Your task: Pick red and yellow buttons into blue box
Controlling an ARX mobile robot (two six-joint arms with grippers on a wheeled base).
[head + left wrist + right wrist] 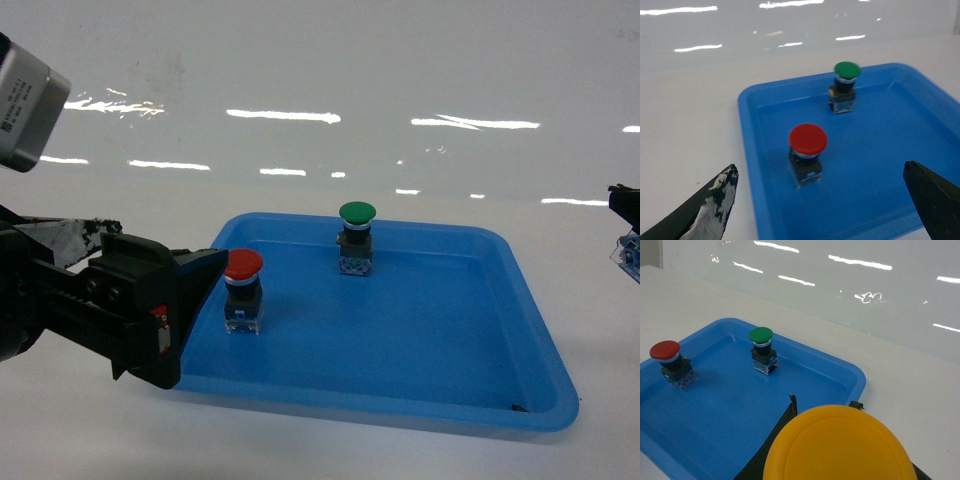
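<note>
The left gripper hangs wide open just short of the red button, which stands upright in the near-left part of the tray, a little ahead of the fingertips and between their lines in the left wrist view. The main risk here is a clumsy close: the button is tall and top-heavy on a small clear base, so if one finger meets the cap before the other, I judge it could tip or skid across the slick tray floor. The tray's raised left rim lies under and just beside the left finger, so a low approach could catch that lip and drag the whole tray. Beyond the red button, further from the hand and to its right, stands the green button; it is well apart, so there is open floor around the target for the fingers to pass on both sides. Further right, the tray floor is bare out to its right rim. The right gripper shows only at the right edge of the head view, off the tray; its wrist camera shows the yellow button filling the near foreground right at the fingers, apparently held, and a loose grip could drop it. The blue box is not in any view, so its route cannot be judged.
</note>
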